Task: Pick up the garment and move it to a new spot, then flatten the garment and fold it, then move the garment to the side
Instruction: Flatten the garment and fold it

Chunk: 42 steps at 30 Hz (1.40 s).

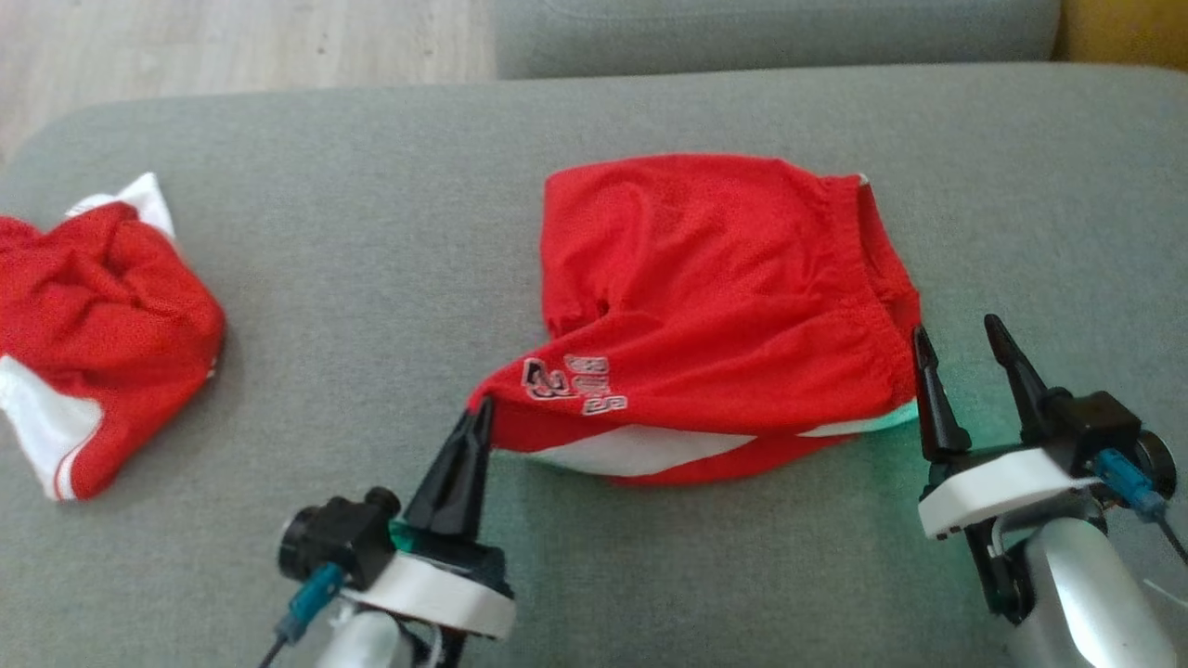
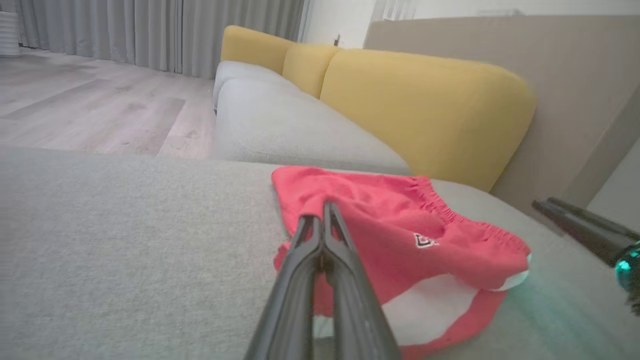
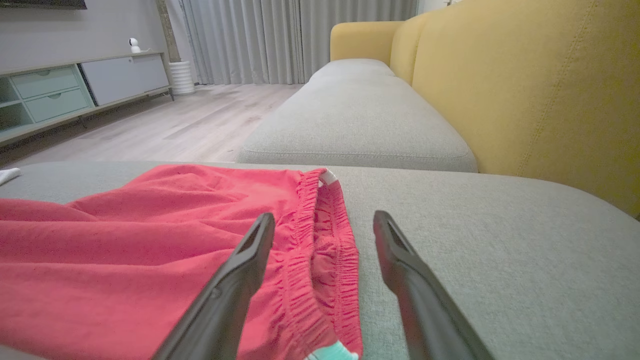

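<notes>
The shorts (image 1: 715, 306) lie centred on the sofa seat (image 1: 371, 232), a crumpled garment (image 1: 102, 315) well left, another seat (image 1: 770, 37) behind.

You look down on the red shorts (image 1: 705, 306) from the head; both wrist views skim low beside them, facing the yellow backrest (image 2: 425, 110).

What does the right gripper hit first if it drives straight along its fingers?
Likely the red shorts, at the waistband lying just ahead between the open right gripper fingers. Beyond that is bare grey cushion. Height over the fabric is unclear.
</notes>
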{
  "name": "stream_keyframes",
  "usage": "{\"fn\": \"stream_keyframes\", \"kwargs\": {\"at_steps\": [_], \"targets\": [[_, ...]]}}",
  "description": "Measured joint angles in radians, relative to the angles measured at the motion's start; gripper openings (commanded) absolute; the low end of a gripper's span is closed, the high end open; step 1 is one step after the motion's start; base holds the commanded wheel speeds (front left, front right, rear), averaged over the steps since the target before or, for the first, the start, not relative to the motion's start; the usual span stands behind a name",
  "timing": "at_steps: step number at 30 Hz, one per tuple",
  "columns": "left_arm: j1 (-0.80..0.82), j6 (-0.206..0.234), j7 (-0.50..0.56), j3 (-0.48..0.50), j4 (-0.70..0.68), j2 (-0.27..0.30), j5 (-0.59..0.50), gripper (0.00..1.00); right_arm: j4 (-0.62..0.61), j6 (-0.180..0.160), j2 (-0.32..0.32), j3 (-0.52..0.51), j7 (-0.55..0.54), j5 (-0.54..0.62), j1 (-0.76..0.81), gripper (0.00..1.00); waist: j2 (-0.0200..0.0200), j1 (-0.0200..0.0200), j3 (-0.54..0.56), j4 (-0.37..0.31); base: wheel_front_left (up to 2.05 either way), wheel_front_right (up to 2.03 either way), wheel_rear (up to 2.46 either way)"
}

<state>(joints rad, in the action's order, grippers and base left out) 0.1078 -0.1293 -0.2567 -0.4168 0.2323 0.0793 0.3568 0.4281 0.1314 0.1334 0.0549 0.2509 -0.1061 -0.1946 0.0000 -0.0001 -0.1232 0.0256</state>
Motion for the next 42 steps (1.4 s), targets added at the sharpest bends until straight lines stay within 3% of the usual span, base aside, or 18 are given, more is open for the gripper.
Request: {"fn": "stream_keyframes", "kwargs": {"at_steps": [8, 17, 18, 19, 20, 21, 25, 28, 35, 42], "targets": [[0.166, 0.008, 0.000, 0.087, 0.240, 0.005, -0.087, 0.00, -0.004, 0.000, 0.001, 0.007, 0.000, -0.016, -0.044, 1.00, 0.0000, 0.0002, -0.073, -0.073, 0.00, 0.00, 0.00], [0.276, 0.110, 0.000, 0.154, 0.443, 0.001, -0.159, 0.00, -0.021, 0.000, -0.012, -0.007, 0.000, -0.020, -0.061, 1.00, 0.0000, 0.0003, -0.109, -0.166, 0.00, 0.00, 0.00], [0.277, 0.124, 0.000, 0.159, 0.445, 0.003, -0.171, 0.13, -0.022, 0.000, -0.017, -0.008, 0.000, -0.020, -0.060, 1.00, 0.0000, 0.0003, -0.105, -0.168, 0.00, 0.00, 0.00], [0.276, 0.139, 0.000, 0.165, 0.445, 0.005, -0.181, 0.44, -0.024, 0.000, -0.023, -0.008, 0.000, -0.020, -0.060, 1.00, 0.0000, 0.0002, -0.099, -0.169, 0.00, 0.00, 0.00], [0.276, 0.152, 0.000, 0.171, 0.444, 0.007, -0.190, 0.88, -0.026, 0.000, -0.028, -0.007, 0.000, -0.020, -0.060, 1.00, 0.0000, 0.0000, -0.093, -0.169, 0.00, 0.00, 0.00], [0.274, 0.166, 0.000, 0.183, 0.443, 0.007, -0.196, 1.00, -0.026, 0.000, -0.031, -0.007, 0.000, -0.020, -0.060, 1.00, 0.0000, 0.0000, -0.087, -0.169, 0.00, 0.00, 0.00], [0.260, 0.192, 0.000, 0.206, 0.421, 0.012, -0.208, 1.00, -0.024, 0.000, -0.032, -0.002, 0.000, -0.020, -0.056, 1.00, 0.0000, 0.0001, -0.067, -0.165, 0.00, 0.00, 0.00], [0.174, 0.213, 0.000, 0.248, 0.327, 0.010, -0.212, 1.00, -0.017, 0.000, -0.034, 0.029, 0.000, -0.023, -0.048, 1.00, 0.0000, 0.0001, -0.037, -0.158, 0.00, 0.00, 0.00], [-0.042, 0.212, 0.000, 0.262, 0.190, -0.007, -0.235, 1.00, 0.013, 0.000, -0.042, 0.076, 0.000, -0.027, 0.011, 1.00, 0.0000, -0.0001, 0.027, -0.149, 0.00, 0.00, 0.00], [-0.115, 0.190, 0.000, 0.260, 0.171, -0.024, -0.243, 1.00, 0.039, 0.000, -0.032, 0.125, 0.000, -0.049, 0.044, 1.00, 0.0000, -0.0001, 0.069, -0.128, 0.00, 0.00, 0.00]]}}
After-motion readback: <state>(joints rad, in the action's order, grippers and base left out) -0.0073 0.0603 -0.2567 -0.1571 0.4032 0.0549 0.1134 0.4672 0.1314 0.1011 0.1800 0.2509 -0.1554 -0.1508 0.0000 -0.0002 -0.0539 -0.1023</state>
